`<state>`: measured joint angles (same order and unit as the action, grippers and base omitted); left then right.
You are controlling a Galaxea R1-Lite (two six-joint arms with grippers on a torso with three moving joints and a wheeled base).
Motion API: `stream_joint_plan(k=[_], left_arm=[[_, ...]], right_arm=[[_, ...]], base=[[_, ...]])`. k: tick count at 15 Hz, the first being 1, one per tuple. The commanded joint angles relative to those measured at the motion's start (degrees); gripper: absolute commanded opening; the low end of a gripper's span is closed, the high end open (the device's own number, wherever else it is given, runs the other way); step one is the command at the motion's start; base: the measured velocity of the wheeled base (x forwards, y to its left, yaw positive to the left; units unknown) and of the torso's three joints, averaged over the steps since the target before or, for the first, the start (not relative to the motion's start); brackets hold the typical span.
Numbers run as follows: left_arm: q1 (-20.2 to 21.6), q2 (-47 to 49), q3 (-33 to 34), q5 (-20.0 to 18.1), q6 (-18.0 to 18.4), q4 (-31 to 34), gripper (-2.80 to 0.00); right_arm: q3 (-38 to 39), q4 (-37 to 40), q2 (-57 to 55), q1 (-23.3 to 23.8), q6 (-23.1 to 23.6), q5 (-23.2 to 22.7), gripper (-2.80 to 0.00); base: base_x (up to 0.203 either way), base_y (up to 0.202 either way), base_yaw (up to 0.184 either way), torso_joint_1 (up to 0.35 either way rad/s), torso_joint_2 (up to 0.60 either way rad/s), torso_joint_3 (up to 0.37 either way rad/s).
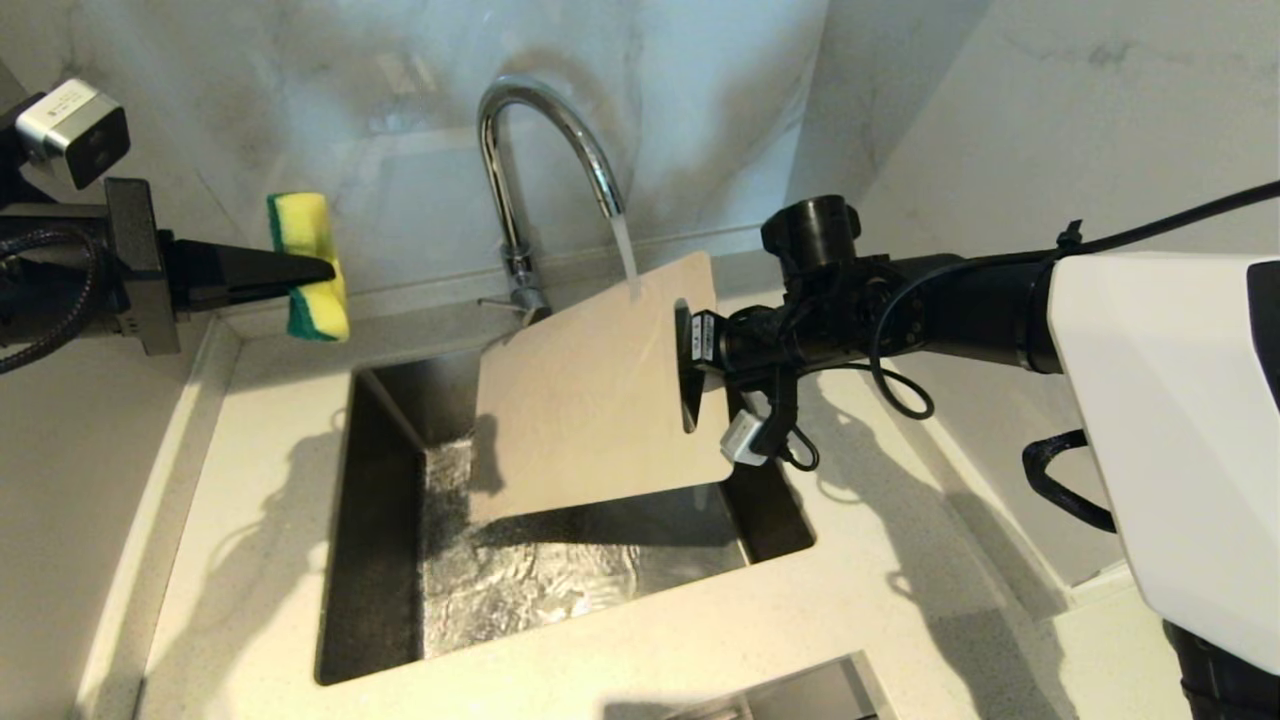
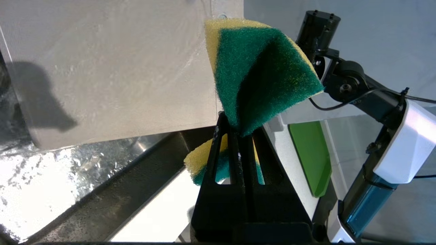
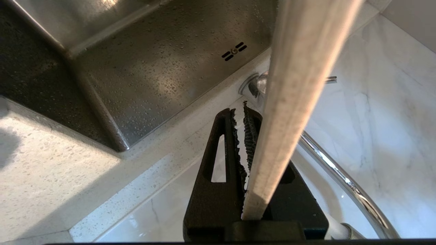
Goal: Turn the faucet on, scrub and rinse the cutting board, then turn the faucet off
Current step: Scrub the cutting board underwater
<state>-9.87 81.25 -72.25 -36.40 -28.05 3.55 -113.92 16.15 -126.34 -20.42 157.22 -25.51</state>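
Two steps look done, tap opened and scrubbing possibly finished: over the steel sink (image 1: pixel 380 600) the right gripper's (image 1: pixel 690 385) fingers pinch the cream-white plastic cutting board (image 1: pixel 590 400) under the stream from the far chrome gooseneck faucet (image 1: pixel 545 150); far left, the left gripper's (image 1: pixel 310 268) fingers squeeze the green-and-yellow sponge (image 1: pixel 310 265); shutting off remains

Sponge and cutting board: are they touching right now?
Apart. The head view shows the sponge pinched in the left gripper over the counter's back corner, with bare wall and faucet between it and the cutting board.
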Motion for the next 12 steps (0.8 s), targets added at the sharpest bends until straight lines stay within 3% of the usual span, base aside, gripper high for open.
stream_joint_plan(k=[1, 7, 12], left_arm=[[-0.06, -0.04, 0.01, -0.16, -0.25, -0.03, -2.8], [-1.33, -0.46, 0.64, -0.16, -0.43, 0.38, -2.8], [-2.52, -0.22, 1.68, -0.15, -0.43, 0.32, -2.8]], right_arm=[[0.01, 0.02, -0.4, -0.07, 0.91, -0.15, -2.8], [0.36, 0.49, 0.14, -1.82, 0.91, -0.32, -2.8], [6.18, 1.22, 5.87, -2.85, 0.91, -0.26, -2.8]], base=[[0.0, 0.0, 0.0, 0.0, 0.0, 0.0], [0.0, 0.0, 0.0, 0.0, 0.0, 0.0], [0.0, 0.0, 0.0, 0.0, 0.0, 0.0]])
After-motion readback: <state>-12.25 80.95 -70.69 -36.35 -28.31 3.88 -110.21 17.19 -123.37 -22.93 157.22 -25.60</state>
